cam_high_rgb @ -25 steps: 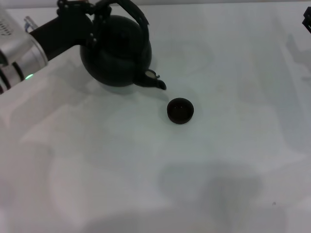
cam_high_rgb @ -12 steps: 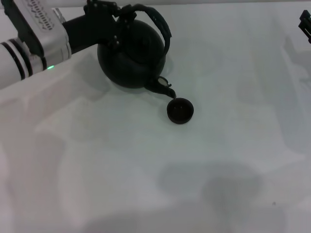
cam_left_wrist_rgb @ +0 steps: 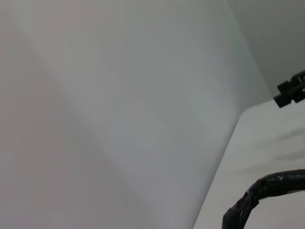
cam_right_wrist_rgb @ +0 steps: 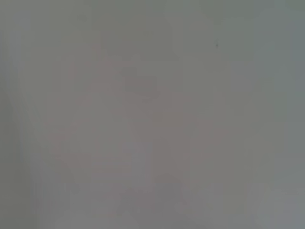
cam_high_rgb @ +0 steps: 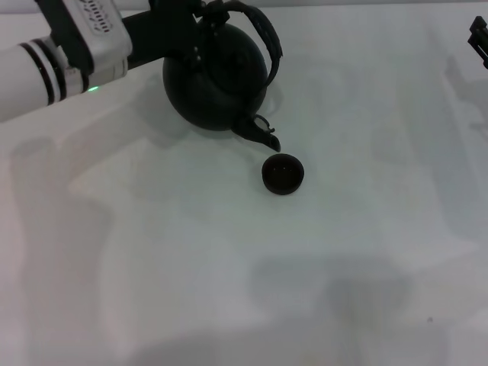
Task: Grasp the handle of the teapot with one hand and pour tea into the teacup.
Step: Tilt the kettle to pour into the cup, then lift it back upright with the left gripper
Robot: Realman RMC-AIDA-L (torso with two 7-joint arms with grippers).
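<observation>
The black teapot (cam_high_rgb: 217, 80) hangs tilted in the head view, over the far side of the white table, a little left of the middle. My left gripper (cam_high_rgb: 202, 15) is shut on its arched handle (cam_high_rgb: 269, 47) near the top. The short spout (cam_high_rgb: 263, 138) points down and to the right, just above and behind the far-left rim of the teacup (cam_high_rgb: 283, 174). The small black teacup stands alone near the table's middle. A rough wrapped piece of the handle (cam_left_wrist_rgb: 267, 191) shows in the left wrist view. My right gripper (cam_high_rgb: 480, 34) is parked at the far right edge.
The white table (cam_high_rgb: 229, 267) stretches bare in front of the cup. The right wrist view shows only plain table surface (cam_right_wrist_rgb: 152, 114). The right gripper also shows far off in the left wrist view (cam_left_wrist_rgb: 291, 90).
My left arm has carried the teapot to the right, toward the cup, and tipped it more. The spout has come from just left of the cup to just above its rim.
</observation>
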